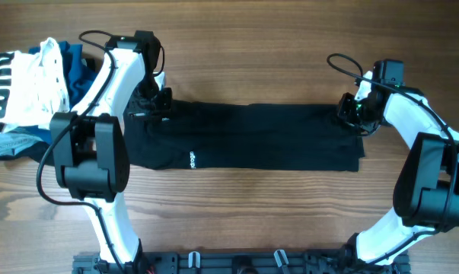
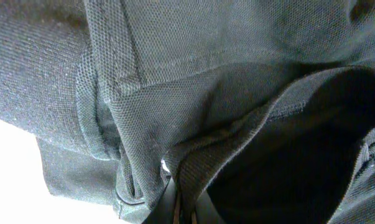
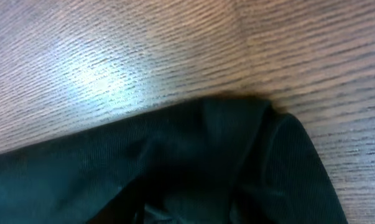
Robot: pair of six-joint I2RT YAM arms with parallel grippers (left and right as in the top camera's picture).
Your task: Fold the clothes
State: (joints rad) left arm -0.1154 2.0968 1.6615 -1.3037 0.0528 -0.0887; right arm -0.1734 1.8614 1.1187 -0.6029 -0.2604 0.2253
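The clothes (image 1: 244, 137), a black shirt, lie on the wooden table as a long flat band, with a small white label (image 1: 192, 160) near the front left. My left gripper (image 1: 154, 103) is at the band's far left corner. In the left wrist view it (image 2: 186, 214) is shut on a bunched fold of the black knit fabric (image 2: 206, 93). My right gripper (image 1: 351, 114) is at the far right corner. In the right wrist view the dark fabric (image 3: 206, 155) covers its jaws, so how they stand is hidden.
A pile of other garments lies at the far left: a white one with black stripes (image 1: 23, 87), blue ones (image 1: 73, 65) behind it and a grey-blue one (image 1: 4, 144) in front. A black rail (image 1: 237, 262) runs along the table's front edge.
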